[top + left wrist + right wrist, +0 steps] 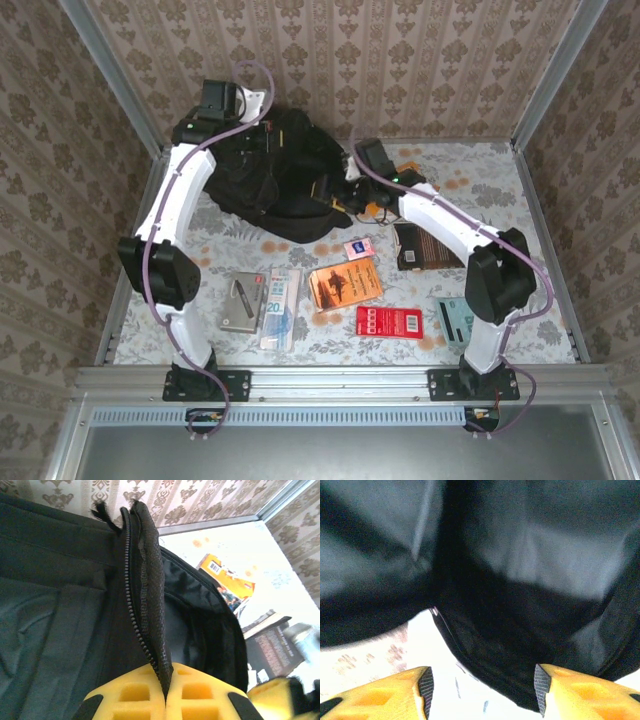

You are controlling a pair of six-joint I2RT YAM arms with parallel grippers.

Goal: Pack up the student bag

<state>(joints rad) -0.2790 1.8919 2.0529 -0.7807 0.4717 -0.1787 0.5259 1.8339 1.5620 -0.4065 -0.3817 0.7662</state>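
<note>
Yellow pads (135, 695) of the left claw (167, 682) sit closest, pressed together on the zip edge of the bag (60, 605). I'd say they pinch that lip to lift it and hold the mouth up so things can go in. The edge is a strip of coarse black mesh with a row of fine teeth (131, 580) running along it, limp enough that it stands only because it is held. Beyond it the bag's panels are smooth, dull black cloth, creased and sagging.

The right claw (482, 685) stands spread, its ribbed dark fingertips (426, 685) wide apart and closed on nothing. A soft fold of the bag hangs just ahead, with the flowered tabletop (365, 660) below. It looks placed at the bag's right side, ready to help part the opening or to turn for an item.

From above, the bag lies at the far middle of the tabletop, slightly left, a rounded, slumped heap. Nearer, apart from it, flat stiff things wait: a grey case (243, 300), an orange book (343, 283), a red packet (388, 321) and a dark book (425, 245). With all these outside the bag, the packing seems barely begun.
</note>
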